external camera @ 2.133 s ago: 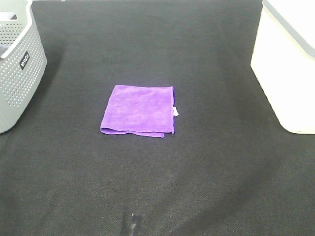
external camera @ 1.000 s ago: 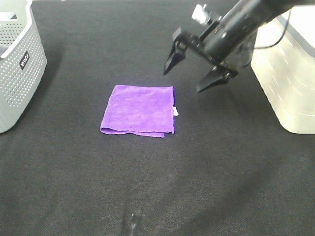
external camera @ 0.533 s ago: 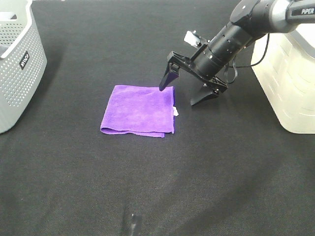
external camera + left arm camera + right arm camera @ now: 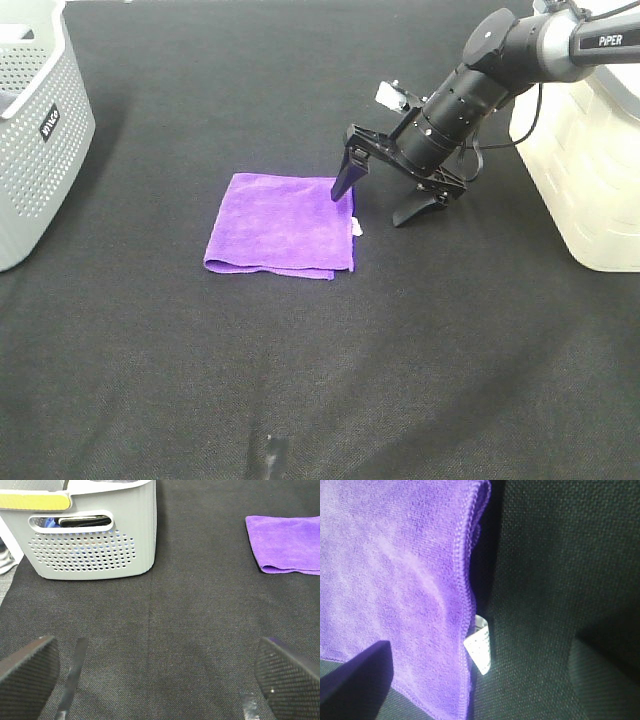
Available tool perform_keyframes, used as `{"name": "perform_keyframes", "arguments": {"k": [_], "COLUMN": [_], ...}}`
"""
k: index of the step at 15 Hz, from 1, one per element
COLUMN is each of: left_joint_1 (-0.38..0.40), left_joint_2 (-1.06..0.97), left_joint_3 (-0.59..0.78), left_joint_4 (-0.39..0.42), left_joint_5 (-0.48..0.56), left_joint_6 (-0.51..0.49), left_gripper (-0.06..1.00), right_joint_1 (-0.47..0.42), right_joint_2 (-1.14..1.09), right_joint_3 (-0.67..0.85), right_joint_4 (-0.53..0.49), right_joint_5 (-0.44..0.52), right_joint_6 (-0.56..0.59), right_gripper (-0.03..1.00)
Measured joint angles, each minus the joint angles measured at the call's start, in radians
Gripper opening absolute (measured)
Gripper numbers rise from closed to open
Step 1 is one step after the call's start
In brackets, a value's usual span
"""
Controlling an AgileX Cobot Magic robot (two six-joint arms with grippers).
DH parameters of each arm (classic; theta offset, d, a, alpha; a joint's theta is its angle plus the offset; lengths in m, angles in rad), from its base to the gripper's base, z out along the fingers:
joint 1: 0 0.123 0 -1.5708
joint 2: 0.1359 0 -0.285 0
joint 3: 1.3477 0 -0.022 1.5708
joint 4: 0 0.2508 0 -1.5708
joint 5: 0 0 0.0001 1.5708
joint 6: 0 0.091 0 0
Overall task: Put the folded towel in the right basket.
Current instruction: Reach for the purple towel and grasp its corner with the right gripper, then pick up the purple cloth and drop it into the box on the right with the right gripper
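Note:
The folded purple towel lies flat in the middle of the black table. My right gripper is open and low at the towel's right edge. One fingertip rests on the towel's far right corner, the other is on the bare table to its right. In the right wrist view the towel and its white label lie between the open fingers. The white right basket stands at the right edge. My left gripper is open and empty, far from the towel.
A grey perforated basket stands at the left edge, and it also shows in the left wrist view with dark items inside. The right arm reaches in from beside the white basket.
The right arm came into view from the right and dropped with open jaws to the towel's right edge. The towel has not moved.

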State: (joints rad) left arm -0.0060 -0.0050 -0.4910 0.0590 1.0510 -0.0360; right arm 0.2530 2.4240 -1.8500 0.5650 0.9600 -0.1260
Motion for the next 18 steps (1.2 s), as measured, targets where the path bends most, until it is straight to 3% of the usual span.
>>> {"name": "perform_keyframes", "arguments": {"k": [4, 7, 9, 12, 14, 16, 18], "left_joint_1": [0.0, 0.0, 0.0, 0.0, 0.0, 0.0, 0.0], "left_joint_2": [0.0, 0.0, 0.0, 0.0, 0.0, 0.0, 0.0], "left_joint_3": [0.0, 0.0, 0.0, 0.0, 0.0, 0.0, 0.0], "left_joint_4": [0.0, 0.0, 0.0, 0.0, 0.0, 0.0, 0.0], "left_joint_5": [0.0, 0.0, 0.0, 0.0, 0.0, 0.0, 0.0], "left_joint_6": [0.0, 0.0, 0.0, 0.0, 0.0, 0.0, 0.0], "left_gripper": [0.99, 0.99, 0.99, 0.99, 0.99, 0.99, 0.99], "right_joint_1": [0.021, 0.088, 0.154, 0.192, 0.192, 0.188, 0.174], "right_joint_2": [0.037, 0.08, 0.126, 0.156, 0.176, 0.201, 0.211], "right_joint_3": [-0.005, -0.024, -0.062, -0.112, -0.174, -0.289, -0.435], "right_joint_4": [0.041, 0.146, 0.217, 0.198, 0.154, 0.102, 0.066], "right_joint_5": [-0.035, -0.106, -0.145, -0.152, -0.102, -0.002, 0.175], "right_joint_6": [0.002, -0.001, -0.004, -0.004, -0.003, -0.003, 0.002], "right_gripper": [0.89, 0.82, 0.69, 0.38, 0.1, 0.1, 0.1]}}
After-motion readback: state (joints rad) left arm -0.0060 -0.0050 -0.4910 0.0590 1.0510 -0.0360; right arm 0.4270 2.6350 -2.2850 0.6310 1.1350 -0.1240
